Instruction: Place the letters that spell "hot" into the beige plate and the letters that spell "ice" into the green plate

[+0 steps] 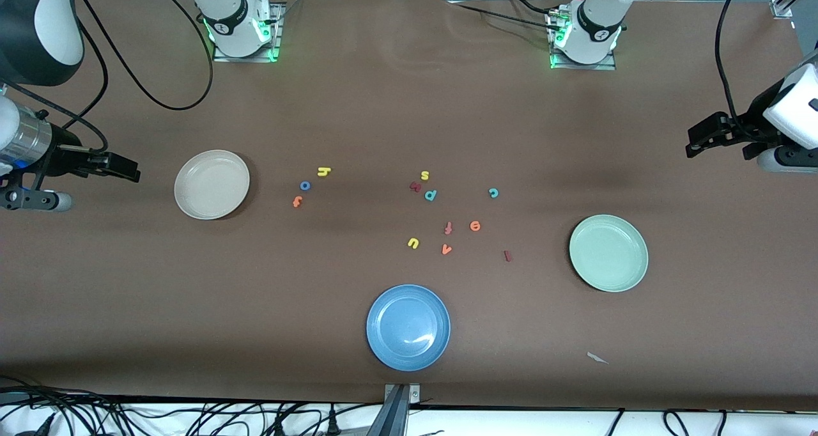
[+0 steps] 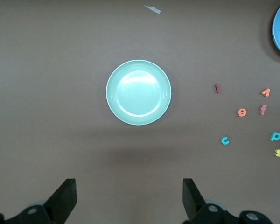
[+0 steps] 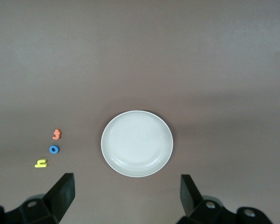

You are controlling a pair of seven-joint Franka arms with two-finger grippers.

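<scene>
So you are at the very start: both plates lie bare and no letter is in either. The left gripper (image 2: pixel 129 198) hangs over the bench's end by the green plate (image 1: pixel 608 253), its fingers spread and holding nothing; the right gripper (image 3: pixel 127 196) hangs over the other end by the beige plate (image 1: pixel 211 184), fingers likewise spread and free.

Your nearest work looks to be the "hot" group: the yellow h (image 1: pixel 324 171), the blue o (image 1: pixel 305 185) and the orange t (image 1: pixel 297 201) lie close together just beside the beige plate. The teal c (image 1: pixel 493 193), the orange e (image 1: pixel 475 225) and the dark red i (image 1: pixel 507 255) are scattered toward the green plate, among decoys.

These letters are tiny, flat and thin, so you will likely need a low, well-centred pinch.
</scene>
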